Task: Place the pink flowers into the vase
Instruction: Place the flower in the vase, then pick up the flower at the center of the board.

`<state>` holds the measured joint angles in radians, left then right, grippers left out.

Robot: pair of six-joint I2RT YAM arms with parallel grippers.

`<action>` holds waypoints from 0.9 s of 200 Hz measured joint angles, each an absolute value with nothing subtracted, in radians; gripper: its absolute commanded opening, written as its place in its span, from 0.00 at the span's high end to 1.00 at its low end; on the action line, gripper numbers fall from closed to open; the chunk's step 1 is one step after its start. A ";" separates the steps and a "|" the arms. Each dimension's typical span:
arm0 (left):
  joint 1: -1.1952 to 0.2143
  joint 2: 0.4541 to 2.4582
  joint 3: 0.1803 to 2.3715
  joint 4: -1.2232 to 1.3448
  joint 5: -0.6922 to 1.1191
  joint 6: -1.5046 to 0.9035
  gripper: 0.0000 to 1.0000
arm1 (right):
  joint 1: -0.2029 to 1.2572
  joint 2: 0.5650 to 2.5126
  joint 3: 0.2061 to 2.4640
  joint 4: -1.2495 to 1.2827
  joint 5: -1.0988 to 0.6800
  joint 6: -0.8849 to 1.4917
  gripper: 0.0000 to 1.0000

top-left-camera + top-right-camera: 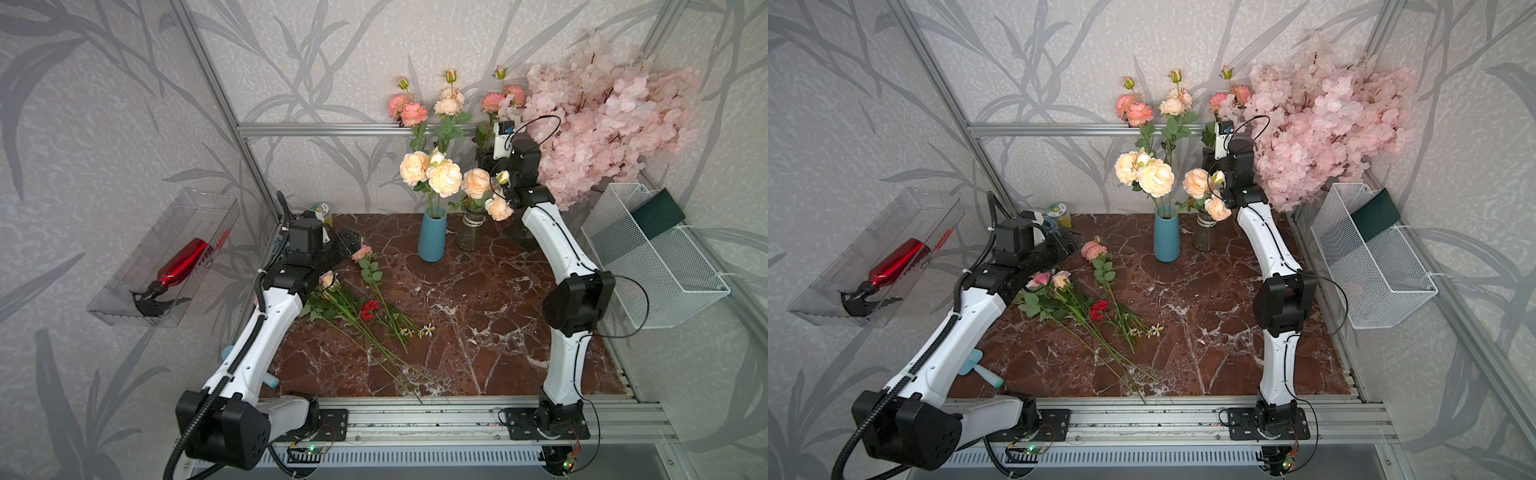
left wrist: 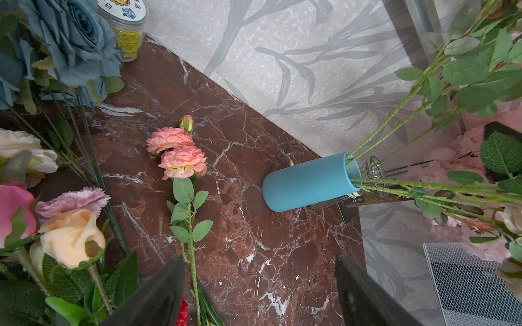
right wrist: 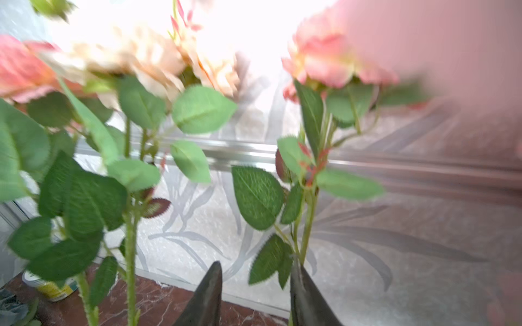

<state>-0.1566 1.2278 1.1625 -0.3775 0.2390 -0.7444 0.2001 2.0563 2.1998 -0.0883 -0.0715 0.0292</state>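
The left arm (image 1: pixel 266 324) and right arm (image 1: pixel 552 245) have white shells with small screw holes and black joint blocks, a ribbed black hose (image 1: pixel 243 353) follows the left, thin black wires (image 1: pixel 647 305) loop on the right, and the left gripper (image 2: pixel 260 259) and right gripper (image 3: pixel 255 262) are dark.

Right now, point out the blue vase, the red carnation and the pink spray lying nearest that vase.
blue vase (image 1: pixel 432 239), in a top view, the middle of its body.
red carnation (image 1: pixel 369 309), in a top view, its head.
pink spray (image 2: pixel 183 162), left wrist view, the open head nearest its leaves.
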 measured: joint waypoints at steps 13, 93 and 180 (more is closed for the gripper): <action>-0.157 1.251 1.187 -0.415 0.231 -0.742 0.17 | 0.212 2.026 2.219 -0.093 -0.072 0.018 0.60; -0.213 1.587 1.464 -0.658 0.143 -0.725 0.22 | 0.317 1.799 2.228 -0.141 -0.125 -0.036 0.60; -0.240 1.978 1.650 -0.796 0.117 -0.744 0.29 | 0.595 1.450 1.937 -0.243 -0.198 -0.048 0.60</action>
<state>-0.2398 1.9778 1.6501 -0.7959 0.1165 -0.7444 0.5953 1.4498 1.9369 -0.2428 -0.1978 -0.0479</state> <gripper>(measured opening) 0.722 0.401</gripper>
